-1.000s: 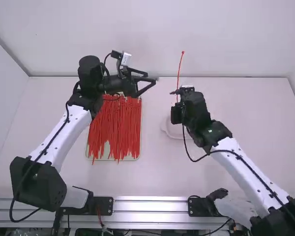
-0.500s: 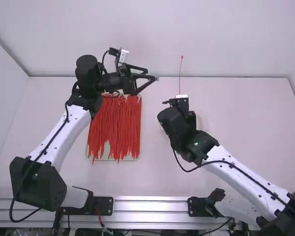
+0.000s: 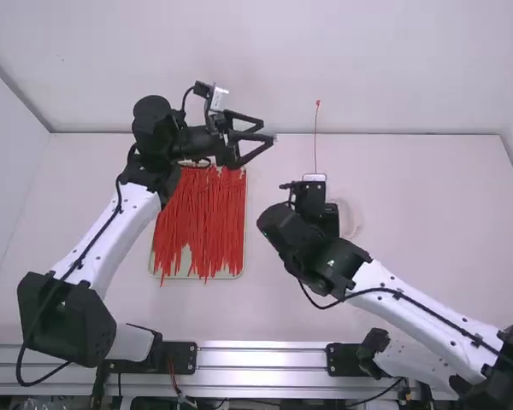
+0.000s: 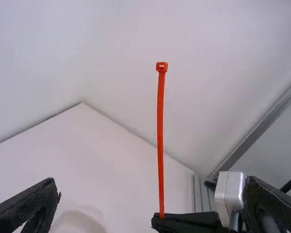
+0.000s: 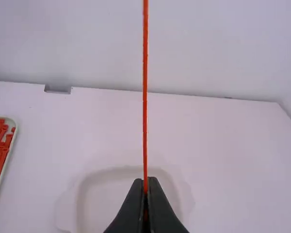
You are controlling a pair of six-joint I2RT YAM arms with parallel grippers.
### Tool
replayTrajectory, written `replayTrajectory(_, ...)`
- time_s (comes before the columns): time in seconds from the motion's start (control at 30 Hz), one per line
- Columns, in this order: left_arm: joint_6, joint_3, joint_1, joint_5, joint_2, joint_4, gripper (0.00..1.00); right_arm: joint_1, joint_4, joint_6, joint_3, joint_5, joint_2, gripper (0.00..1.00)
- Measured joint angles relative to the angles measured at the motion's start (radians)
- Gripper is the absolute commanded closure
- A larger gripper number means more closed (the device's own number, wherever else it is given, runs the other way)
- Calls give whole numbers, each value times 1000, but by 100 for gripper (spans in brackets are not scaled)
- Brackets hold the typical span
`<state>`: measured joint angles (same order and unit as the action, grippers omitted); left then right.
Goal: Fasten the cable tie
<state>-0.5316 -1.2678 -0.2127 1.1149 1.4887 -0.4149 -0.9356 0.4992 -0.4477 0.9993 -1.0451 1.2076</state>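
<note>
Your right jaws are pinched tight on the red cable tie. They hold it by its bottom end, right between the two tips. The tie stands straight up out of them like a thin stick. Its little square head is at the very top, up in the air, and it touches nothing.

Use the white dish on the worktop as your marker. Your right jaws are close by the dish and lifted off the worktop, so the tie rises right beside the dish. In the right wrist view the dish lies just behind the jaw tips. In the high view your right arm covers part of the dish.

Your left jaws are wide open and hold nothing. They are up in the air, off to the left of the dish and well apart from it. They point toward the tie. In the left wrist view the tie stands in the gap between the two open fingers, but farther off, and neither finger touches it.

A tray piled with many more red ties lies flat on the worktop, also to the left of the dish. Your left jaws hang over the tray's far end.
</note>
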Motion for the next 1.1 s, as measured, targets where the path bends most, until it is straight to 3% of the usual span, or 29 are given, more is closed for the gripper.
replayTrajectory(0.37,-42,0,-10,8,0,-36,0,-6,76,9,0,-12,11,100)
replayTrajectory(0.8,-53,0,-13,1,0,-61,1,-6,-97,124,8,4,11,100)
replayTrajectory(1.1,-56,0,-13,-28,0,-69,1,-7,-108,219,154,10,72,100)
